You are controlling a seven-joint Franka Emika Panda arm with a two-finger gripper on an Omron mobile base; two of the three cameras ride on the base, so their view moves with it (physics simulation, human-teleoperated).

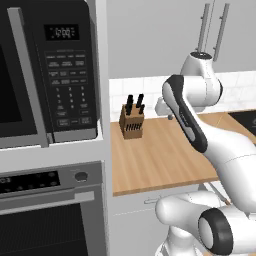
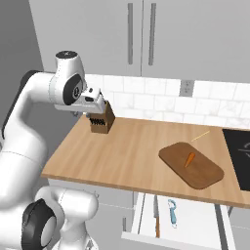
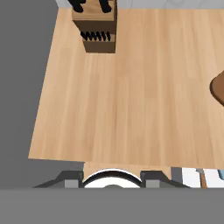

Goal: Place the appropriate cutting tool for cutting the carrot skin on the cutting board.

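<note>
The cutting tool [image 2: 172, 213], with its light blue handle and silvery head, lies in an open drawer [image 2: 195, 229] below the counter's front edge. A brown-handled knife [image 2: 156, 217] lies beside it. On the counter rests the brown cutting board [image 2: 202, 176], with the tiny orange carrot [image 2: 189, 159] on top; the board's edge [image 3: 218, 89] shows in the hand view. My gripper [image 2: 97, 106] hangs high over the counter's left part, close to the knife block [image 2: 101, 123], far from the drawer. Its fingertips [image 3: 71, 178] stand wide apart, open and with nothing between them.
The wooden knife block [image 1: 132, 124] with black-handled knives stands at the counter's back left. A microwave [image 1: 47, 70] and an oven [image 1: 50, 215] fill a tall cabinet to the left. A dark stovetop [image 2: 240, 146] lies right of the board, and a thin pale stick [image 2: 200, 135] behind it.
</note>
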